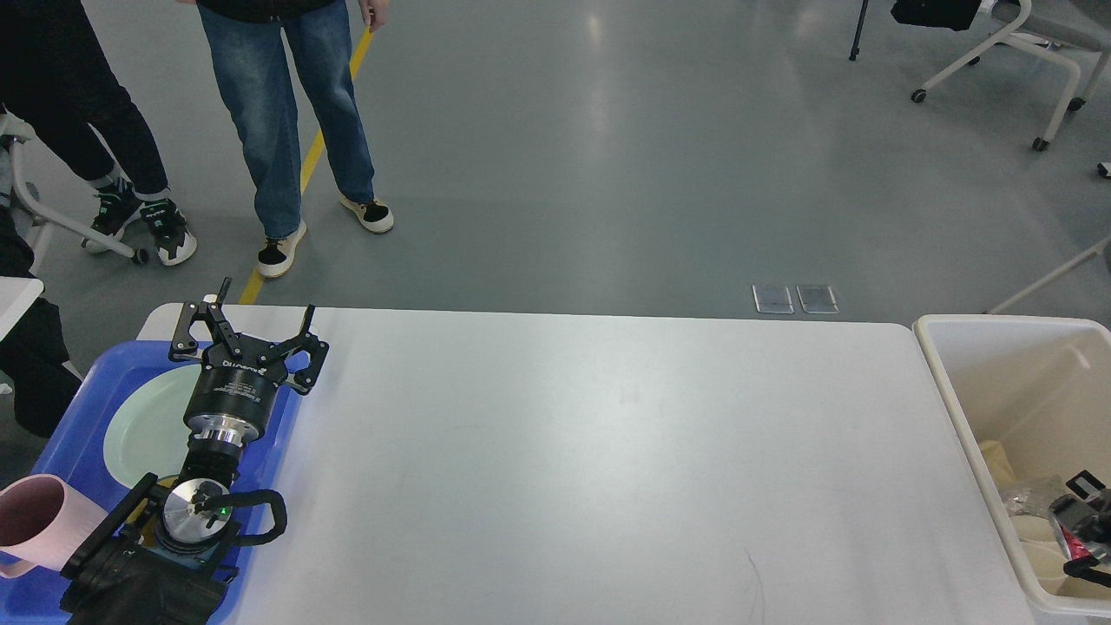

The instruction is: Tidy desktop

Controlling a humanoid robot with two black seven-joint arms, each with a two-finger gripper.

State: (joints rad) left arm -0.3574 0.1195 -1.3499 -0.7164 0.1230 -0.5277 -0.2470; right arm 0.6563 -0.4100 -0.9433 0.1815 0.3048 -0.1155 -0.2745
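Bright, even overhead light. Soft glare streaks on the grey floor (599, 130) and a pale sheen on the tabletop (608, 451). Shadows faint. Focus sharp, no noticeable blur.

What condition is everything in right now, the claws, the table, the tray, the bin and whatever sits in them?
Left claw: open, holding nothing, above the tray's far edge.
Right claw: low inside the bin, mostly out of view; open or shut is unclear.
Red can: down in the bin at the right claw.
Desktop: bare.
Blue tray: holds plate and cup.
Plate: flat, empty.
Pink cup: standing upright.
Bin: partly filled with rubbish.
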